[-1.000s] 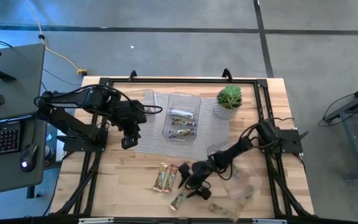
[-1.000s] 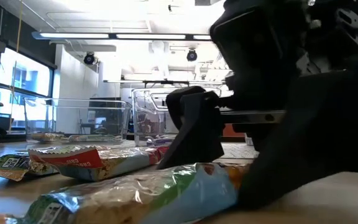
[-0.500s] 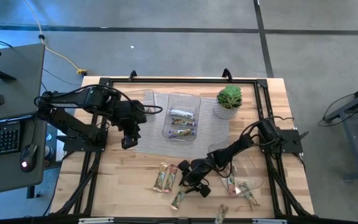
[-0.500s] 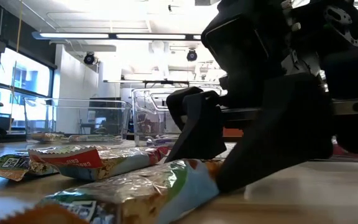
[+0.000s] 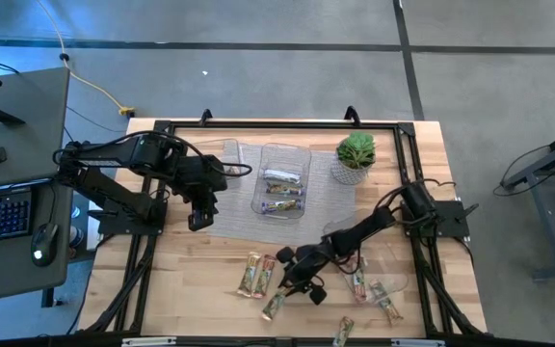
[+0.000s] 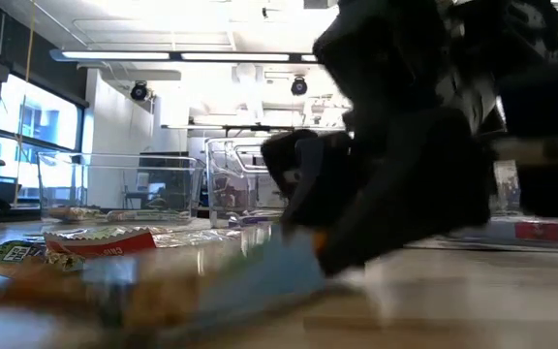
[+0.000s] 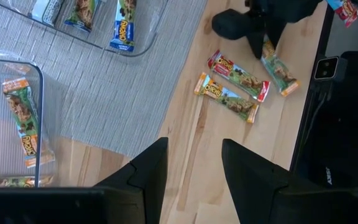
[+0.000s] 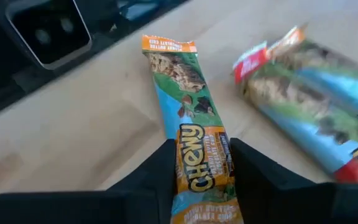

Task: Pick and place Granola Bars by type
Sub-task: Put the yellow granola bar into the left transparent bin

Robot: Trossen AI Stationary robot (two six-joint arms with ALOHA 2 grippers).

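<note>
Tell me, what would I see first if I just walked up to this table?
Probably the right gripper near the front of the table, its fingers closed on an orange-and-green Chewy bar. Two more bars lie side by side just left of it, and a green potted plant stands at the back by a clear tray holding bars.

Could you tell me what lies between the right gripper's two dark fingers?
In the right wrist view, an orange-ended green Chewy granola bar is gripped between the right gripper's fingers.
</note>
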